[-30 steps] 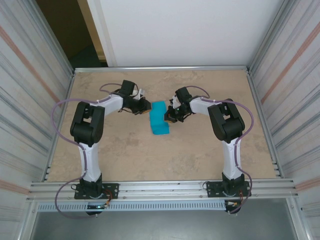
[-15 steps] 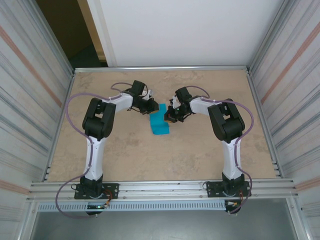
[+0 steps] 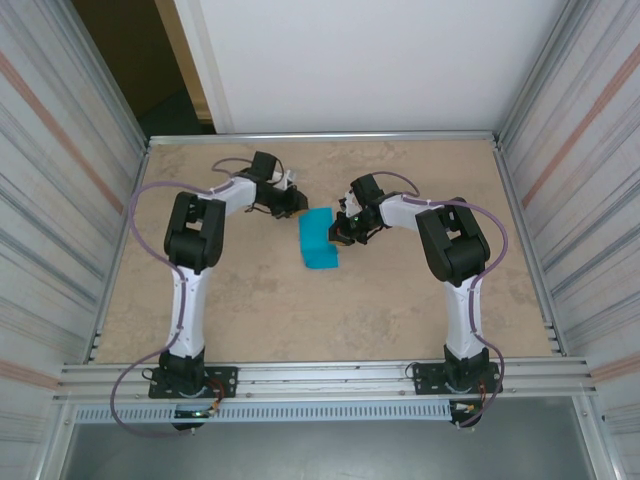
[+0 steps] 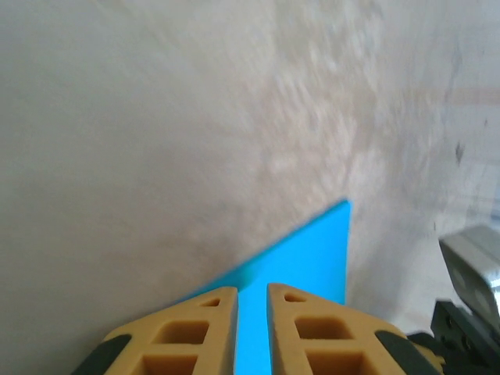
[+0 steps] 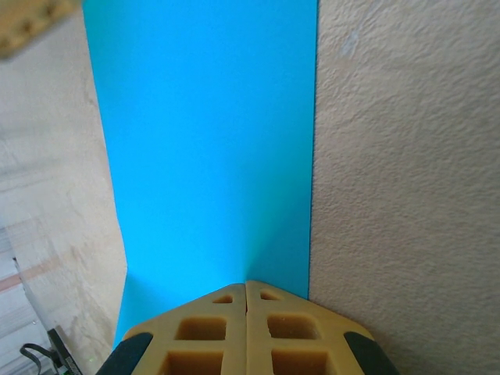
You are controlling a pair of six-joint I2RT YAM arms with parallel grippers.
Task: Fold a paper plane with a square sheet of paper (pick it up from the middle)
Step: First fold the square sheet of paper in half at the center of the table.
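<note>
paper folded to a strip, one gripper at each side

the paper (image 3: 318, 242) lies mid-bench, a little toward the far edge. it is a narrow strip with its long side running far to near. it is plainly narrower than a square, so i judge at least one fold is in. no pointed nose is formed, so i put the plane at an early stage.

my right gripper (image 5: 246, 283) is fully closed, fingertips together, and sits on the strip by its right edge. i judge it is there as a hold-down, so the strip does not slide while the other side is worked. whether a ply is nipped between the tips i cannot tell.

my left gripper (image 4: 251, 287) is at the strip's far left corner, low over the bench (image 3: 400, 310). its jaws stand a narrow slit apart. blue shows through the slit, but i see nothing clamped in it. i judge that narrow set suits pinching a thin edge.

risk noted: the paper is light, and a push at the corner could skew the strip if the right hold slips.
</note>
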